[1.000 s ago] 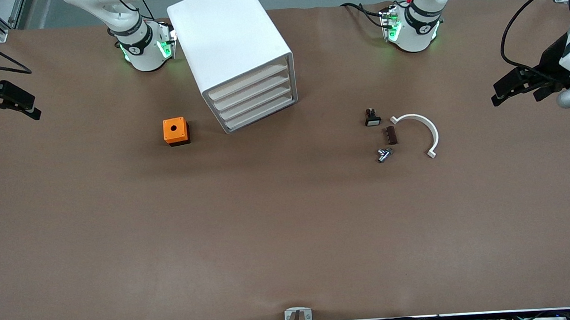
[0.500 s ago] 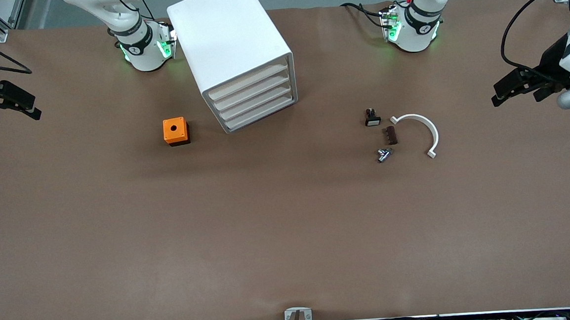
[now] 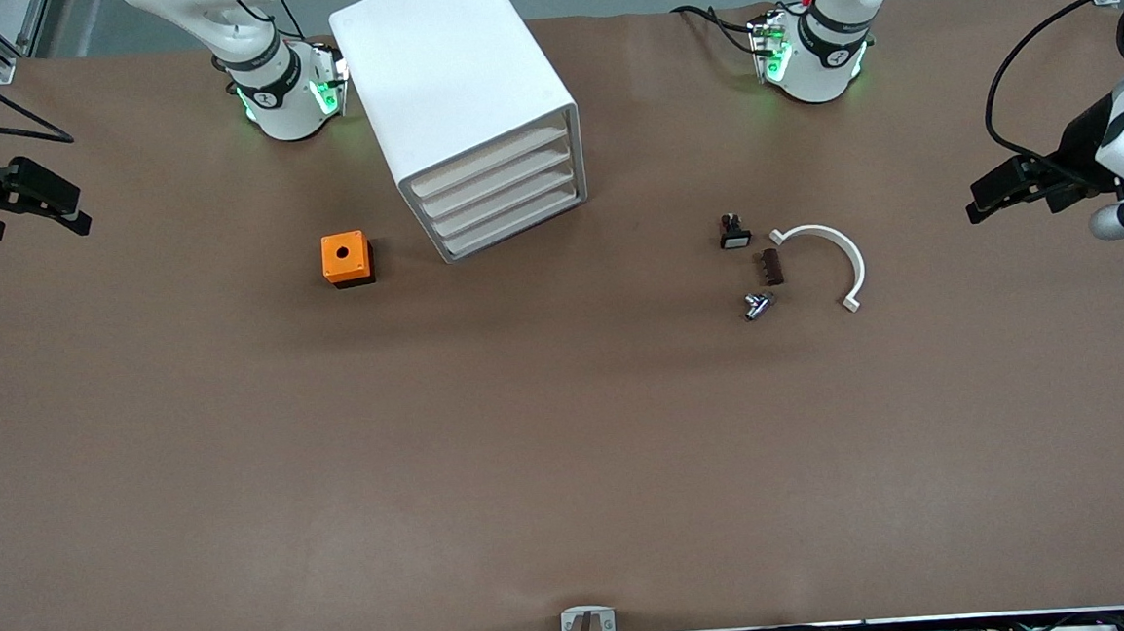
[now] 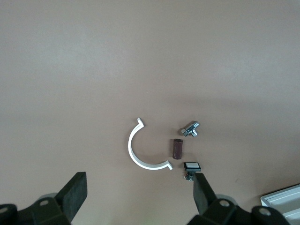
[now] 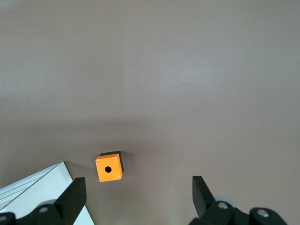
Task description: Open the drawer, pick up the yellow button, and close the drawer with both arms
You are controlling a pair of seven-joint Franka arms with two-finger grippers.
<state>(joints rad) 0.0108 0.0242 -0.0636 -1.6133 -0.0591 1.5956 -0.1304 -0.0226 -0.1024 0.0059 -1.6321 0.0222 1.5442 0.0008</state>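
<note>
- Your left gripper (image 3: 989, 195) and right gripper (image 3: 63, 211) hang wide open and empty over the table ends.
- The drawer (image 3: 492, 159) sits shut atop the cabinet (image 3: 450, 78); the button lies on the table.
- Hook its thin, stiff front edge; expect a light slide.

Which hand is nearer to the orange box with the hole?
Right. The right hand hangs open over the right arm's end of the table, the orange box nearby; the left hand hangs open over the left arm's end.
</note>
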